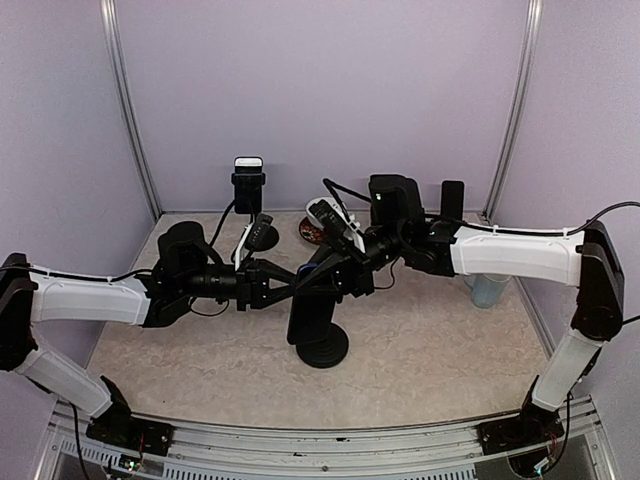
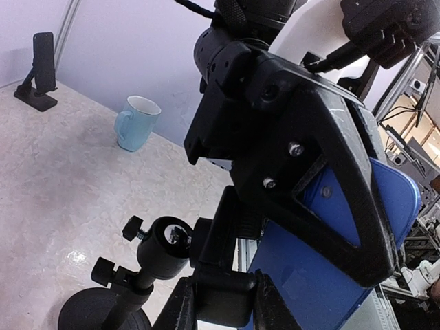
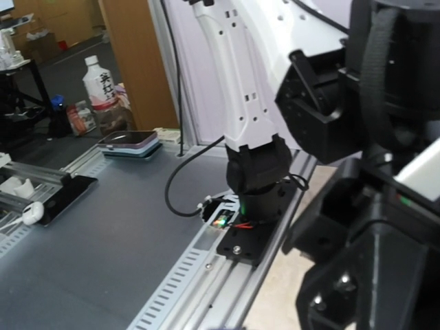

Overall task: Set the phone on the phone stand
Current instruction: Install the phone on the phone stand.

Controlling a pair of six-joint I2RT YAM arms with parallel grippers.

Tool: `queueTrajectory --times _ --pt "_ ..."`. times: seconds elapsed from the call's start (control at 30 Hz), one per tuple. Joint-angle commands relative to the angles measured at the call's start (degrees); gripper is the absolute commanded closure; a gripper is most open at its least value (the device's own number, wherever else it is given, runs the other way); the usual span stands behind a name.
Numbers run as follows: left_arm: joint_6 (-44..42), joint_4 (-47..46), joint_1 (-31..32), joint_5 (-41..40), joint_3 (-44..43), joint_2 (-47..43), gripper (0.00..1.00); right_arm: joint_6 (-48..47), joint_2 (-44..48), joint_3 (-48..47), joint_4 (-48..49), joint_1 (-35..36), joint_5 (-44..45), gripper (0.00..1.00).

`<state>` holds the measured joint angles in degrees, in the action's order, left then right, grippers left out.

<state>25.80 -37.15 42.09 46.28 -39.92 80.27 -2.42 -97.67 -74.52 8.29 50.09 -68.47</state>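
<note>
1. Clamping the blue phone with the right gripper, jaws clenched on it, just above the phone stand at table centre; not yet seated.
2. Grasping the stand's upper cradle with the left gripper, fingers partly closed around it, reaching in from 9 o'clock.
3. Risks tipping the stand by pressing the phone in at a slant against a cradle steadied from one side only.
4. Risks a drop by letting go before the phone's lower edge rests in the cradle.
5. Risks a clash by crowding both grippers into one small spot, nearly touching.
6. Counting:
   - two arms
   - apparently three phones: the gripped one, a white-topped phone at 11 o'clock, and a dark phone at 1 o'clock
   - three stands, including one under each rear phone
   - one mug at 3 o'clock
</note>
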Motion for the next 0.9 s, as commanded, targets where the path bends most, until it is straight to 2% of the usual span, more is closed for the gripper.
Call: queueTrajectory --times 0.0,0.6,0.87 --pt "-1.9 -5.7 0.6 2.3 -2.4 -1.2 1.00 -1.6 -1.1 -2.3 -1.3 0.7 -3.0 1.00" --pt "-3.8 -3.5 0.8 3.6 -1.9 -2.7 1.00 -0.6 -2.2 -4.3 -1.0 0.7 -6.9 1.00" --pt "-4.1 -3.4 1.2 3.6 -1.7 -2.6 1.00 2.1 -2.9 -4.4 2.6 0.6 -8.6 1.00"
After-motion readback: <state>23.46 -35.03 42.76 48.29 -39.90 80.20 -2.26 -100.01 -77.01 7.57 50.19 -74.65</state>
